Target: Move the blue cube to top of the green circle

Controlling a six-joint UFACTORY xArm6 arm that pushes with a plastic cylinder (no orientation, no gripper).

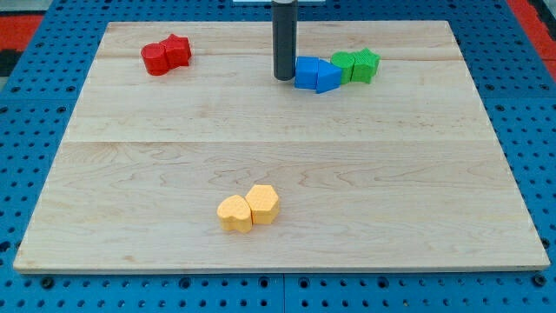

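The blue cube (306, 71) sits near the view's top, right of centre, touching a blue triangular block (328, 77) on its right. The green circle (343, 67) lies just right of the blue blocks, with a green star (366, 65) against its right side. My tip (284, 78) stands on the board right at the blue cube's left side, touching it or nearly so. The rod rises straight up out of the view's top.
Two red blocks (165, 55), a cylinder and a star, touch each other at the view's top left. Two yellow blocks (248, 209) sit together near the view's bottom centre. The wooden board (278, 156) rests on a blue pegboard.
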